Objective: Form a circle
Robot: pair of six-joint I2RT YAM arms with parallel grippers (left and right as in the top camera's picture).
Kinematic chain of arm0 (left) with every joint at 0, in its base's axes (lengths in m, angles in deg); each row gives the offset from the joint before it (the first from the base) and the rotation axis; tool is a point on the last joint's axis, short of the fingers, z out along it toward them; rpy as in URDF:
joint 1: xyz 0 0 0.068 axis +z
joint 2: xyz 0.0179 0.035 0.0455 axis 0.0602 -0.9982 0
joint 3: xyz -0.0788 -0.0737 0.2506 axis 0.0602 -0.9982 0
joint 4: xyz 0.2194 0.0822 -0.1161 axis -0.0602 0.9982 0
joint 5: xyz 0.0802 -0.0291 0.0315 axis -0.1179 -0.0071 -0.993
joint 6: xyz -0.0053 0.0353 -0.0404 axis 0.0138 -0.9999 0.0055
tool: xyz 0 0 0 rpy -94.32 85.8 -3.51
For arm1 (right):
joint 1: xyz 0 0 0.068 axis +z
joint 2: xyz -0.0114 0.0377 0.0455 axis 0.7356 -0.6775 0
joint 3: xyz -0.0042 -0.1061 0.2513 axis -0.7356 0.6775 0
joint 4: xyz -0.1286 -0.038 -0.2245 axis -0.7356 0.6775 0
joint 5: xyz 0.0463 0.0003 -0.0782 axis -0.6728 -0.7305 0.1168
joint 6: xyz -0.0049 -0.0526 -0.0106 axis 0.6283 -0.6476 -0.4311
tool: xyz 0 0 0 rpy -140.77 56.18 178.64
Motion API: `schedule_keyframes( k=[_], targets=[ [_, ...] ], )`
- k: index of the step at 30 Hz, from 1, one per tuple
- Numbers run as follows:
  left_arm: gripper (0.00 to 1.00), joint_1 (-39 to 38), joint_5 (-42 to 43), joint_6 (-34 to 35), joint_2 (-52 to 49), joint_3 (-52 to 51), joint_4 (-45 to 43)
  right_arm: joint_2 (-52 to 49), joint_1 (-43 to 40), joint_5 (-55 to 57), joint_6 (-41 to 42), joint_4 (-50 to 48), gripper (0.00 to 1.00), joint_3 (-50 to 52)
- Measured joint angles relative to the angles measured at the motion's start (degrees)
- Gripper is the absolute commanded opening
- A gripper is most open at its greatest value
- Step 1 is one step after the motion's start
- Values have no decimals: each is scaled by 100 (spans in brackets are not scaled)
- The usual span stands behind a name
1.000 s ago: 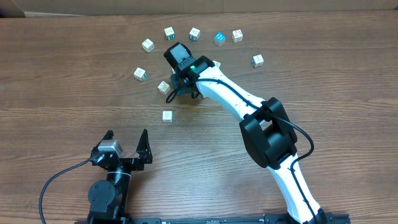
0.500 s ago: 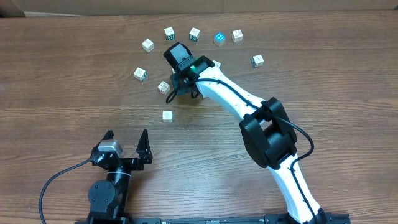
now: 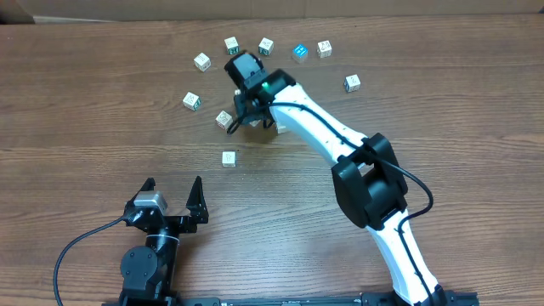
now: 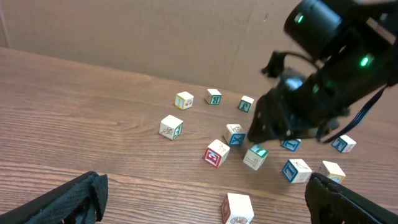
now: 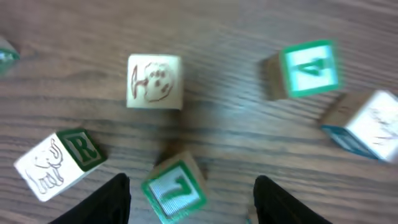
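Observation:
In the right wrist view, small pale printed cubes lie close together in a rough ring. They are a paw-print cube point(image 5: 154, 81), a green 4 cube point(image 5: 308, 68), a blue-edged cube point(image 5: 364, 130) and an elephant R cube point(image 5: 56, 158). A green-faced cube point(image 5: 174, 190) lies on the table inside my right gripper point(image 5: 193, 186). Its fingers stand open, with a gap on each side of the cube. In the overhead view the right gripper point(image 3: 245, 117) covers most of this group. My left gripper point(image 3: 174, 194) is open and empty at the near edge.
Several more cubes curve in a wide arc across the far table, among them a teal one point(image 3: 299, 53) and a lone cube point(image 3: 228, 158) nearer the left arm. That lone cube point(image 4: 238, 208) lies just ahead of the left gripper point(image 4: 208, 202). A cardboard wall stands behind the table.
The right gripper's jaws have widened off the green-faced cube, and its wrist has shifted slightly toward the far side. The left arm has not moved.

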Motion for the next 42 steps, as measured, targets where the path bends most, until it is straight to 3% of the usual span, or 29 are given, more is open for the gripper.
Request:
schedule_keyframes(
  k=[11, 23, 28, 35, 42],
  targets=[
    [100, 0, 0, -2, 0, 0, 0, 13, -671, -369, 916, 1405, 64, -400],
    [99, 0, 0, 0, 0, 0, 0, 13, -505, -525, 1016, 1375, 64, -33],
    [99, 0, 0, 0, 0, 0, 0, 13, -444, -549, 1021, 1316, 58, 153],
    [100, 0, 0, -2, 0, 0, -2, 13, -446, -549, 1067, 1307, 34, 162],
    [100, 0, 0, -2, 0, 0, 0, 13, -446, -546, 1060, 1309, 33, 164]
  ],
)
